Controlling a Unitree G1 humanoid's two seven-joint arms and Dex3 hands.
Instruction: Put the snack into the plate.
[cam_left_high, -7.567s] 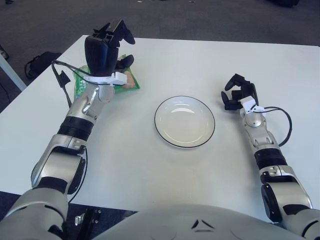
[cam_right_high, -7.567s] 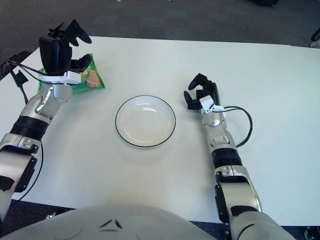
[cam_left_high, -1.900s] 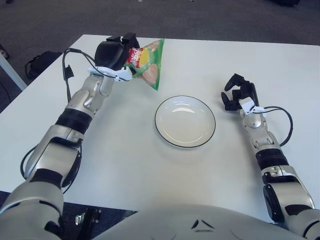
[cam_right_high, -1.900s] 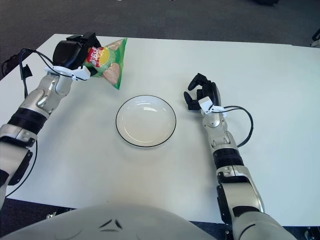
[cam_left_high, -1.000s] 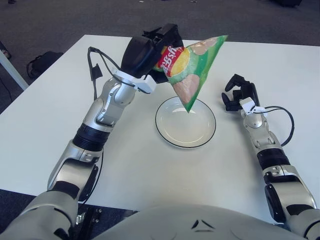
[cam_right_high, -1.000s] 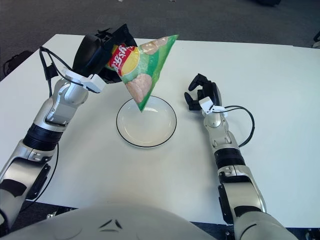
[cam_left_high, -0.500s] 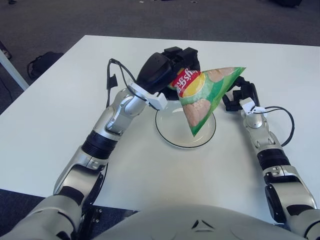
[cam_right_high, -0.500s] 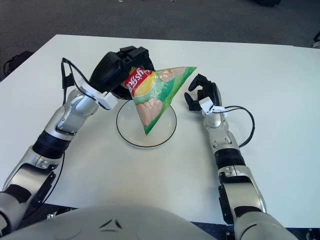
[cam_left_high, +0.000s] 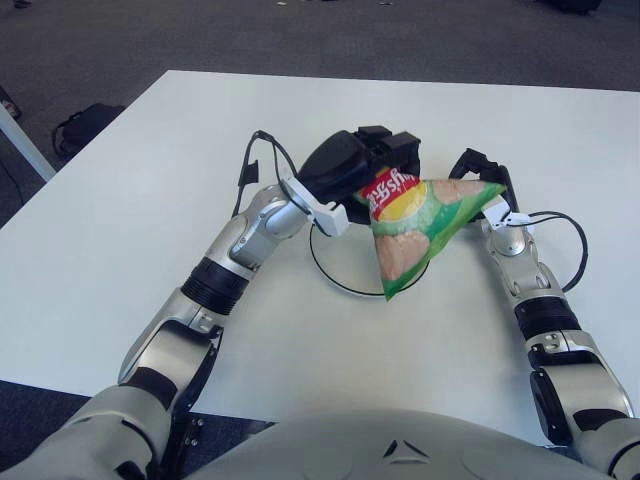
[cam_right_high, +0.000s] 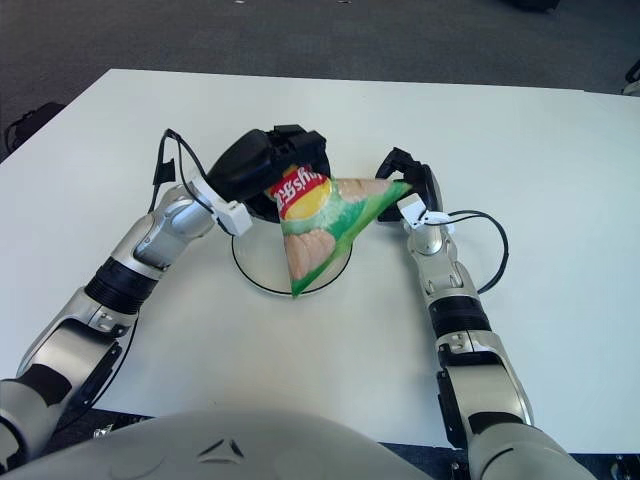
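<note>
One snack bag hangs over the plate, gripped at its top by the left hand, lower than half a second ago. Release should come next. The right hand shows just right of the bag, fingers curled on nothing.

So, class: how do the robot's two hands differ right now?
The left hand grips the snack bag above the plate; the right hand holds nothing. The left hand is over the plate; the right hand shows beside it, partly hidden by the bag. Both are black.
</note>
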